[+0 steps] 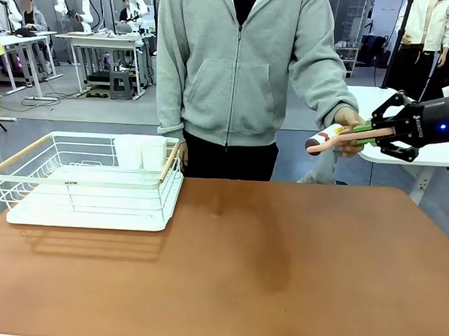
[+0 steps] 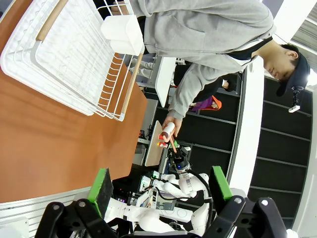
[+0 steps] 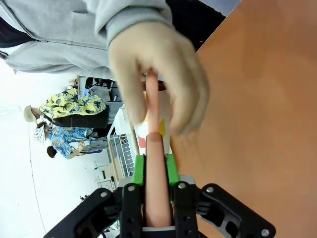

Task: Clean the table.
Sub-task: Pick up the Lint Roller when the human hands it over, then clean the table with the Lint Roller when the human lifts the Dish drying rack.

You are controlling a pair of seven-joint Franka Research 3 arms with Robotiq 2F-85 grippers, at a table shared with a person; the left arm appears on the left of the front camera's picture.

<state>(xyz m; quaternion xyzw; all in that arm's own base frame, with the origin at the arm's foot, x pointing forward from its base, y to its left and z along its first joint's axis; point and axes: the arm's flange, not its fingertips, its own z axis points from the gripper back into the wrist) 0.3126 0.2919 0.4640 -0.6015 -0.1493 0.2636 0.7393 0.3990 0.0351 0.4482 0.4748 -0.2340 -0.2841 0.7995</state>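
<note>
- Right claw (image 1: 362, 133) is clamped on the pink handle of a roller (image 1: 321, 140). The person's hand (image 1: 351, 122) grips the same tool just past the fingertips, at its white roll end.
- Left claw (image 2: 159, 184) is spread wide, with nothing between its pads.
- The table (image 1: 279, 269) lies below and to the left of the right claw, which hangs beyond the far edge near the right corner. The rack (image 1: 88, 180) sits well off to its left.
- Progress, as I judge it: the roller is mid-handover, no wiping has begun, and the whole top is left to do.
- The right wrist view shows the green pads (image 3: 139, 168) pinching the handle, which the front view shows too. The front view places the claw off the table, and the left wrist view shows the left claw's gap.
</note>
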